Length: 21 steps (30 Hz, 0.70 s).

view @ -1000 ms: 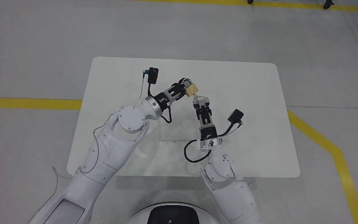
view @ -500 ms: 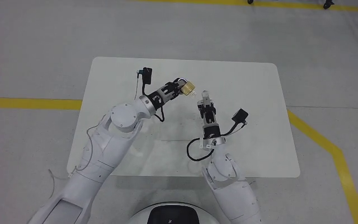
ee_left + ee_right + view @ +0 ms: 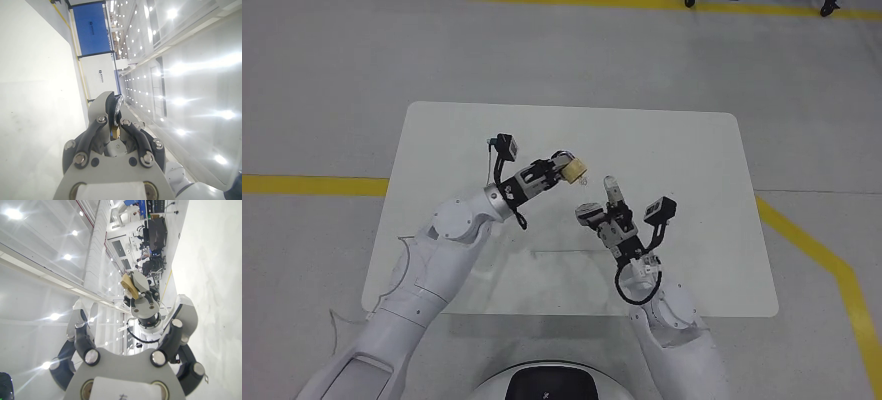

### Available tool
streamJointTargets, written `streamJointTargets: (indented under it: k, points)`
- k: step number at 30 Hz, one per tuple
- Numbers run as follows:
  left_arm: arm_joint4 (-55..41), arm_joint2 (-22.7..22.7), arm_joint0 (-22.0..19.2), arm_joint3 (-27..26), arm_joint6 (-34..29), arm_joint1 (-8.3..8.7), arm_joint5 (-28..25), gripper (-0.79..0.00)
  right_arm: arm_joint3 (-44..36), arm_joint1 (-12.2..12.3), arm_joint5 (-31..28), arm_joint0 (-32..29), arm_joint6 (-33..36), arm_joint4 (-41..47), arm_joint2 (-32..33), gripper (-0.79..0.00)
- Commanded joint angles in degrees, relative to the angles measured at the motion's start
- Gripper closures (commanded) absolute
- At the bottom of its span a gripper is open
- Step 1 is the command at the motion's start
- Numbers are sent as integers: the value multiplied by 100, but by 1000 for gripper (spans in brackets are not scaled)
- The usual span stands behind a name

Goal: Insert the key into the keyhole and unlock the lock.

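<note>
A white, round-cornered table (image 3: 692,260) stands on a grey floor crossed by yellow lines (image 3: 302,185). In the top view, the left end effector (image 3: 564,171) is clenched on a small brass padlock (image 3: 577,168) and holds it up over the middle of the table. The right end effector (image 3: 600,198) sits just beside it, spread wide and empty. In the left wrist view, the pads pinch the padlock's silver shackle, with the brass body outside them. In the right wrist view, what looks like a small pale silvery key (image 3: 128,294) juts from the padlock's face, seemingly seated in the keyhole. The risk, as I judge it, is closing off-centre on that small head. That could twist the padlock in its pinch or tug the key out, since only two pads on the shackle steady the body.
</note>
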Motion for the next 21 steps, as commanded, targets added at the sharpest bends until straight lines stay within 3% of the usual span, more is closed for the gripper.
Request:
streamJointTargets:
  k: [1,3,4,5,8,21]
  points:
    - [-31,-26,-59,113,-100,4,-79,0,-56,13,119,-31,146,93,35,-570]
    - [64,-17,-102,169,-121,5,-133,0,-92,19,192,-22,123,56,34,-505]
    - [141,-7,-118,191,-118,7,-149,0,-105,19,219,-7,90,11,11,-422]
    - [249,9,-135,207,-101,9,-155,0,-114,18,243,10,61,-34,-18,-388]
    - [563,75,-174,224,-2,9,-143,0,-135,16,302,62,33,-118,-108,-342]
    - [852,135,-165,154,162,2,-143,0,60,1,471,238,-437,-337,-250,-283]
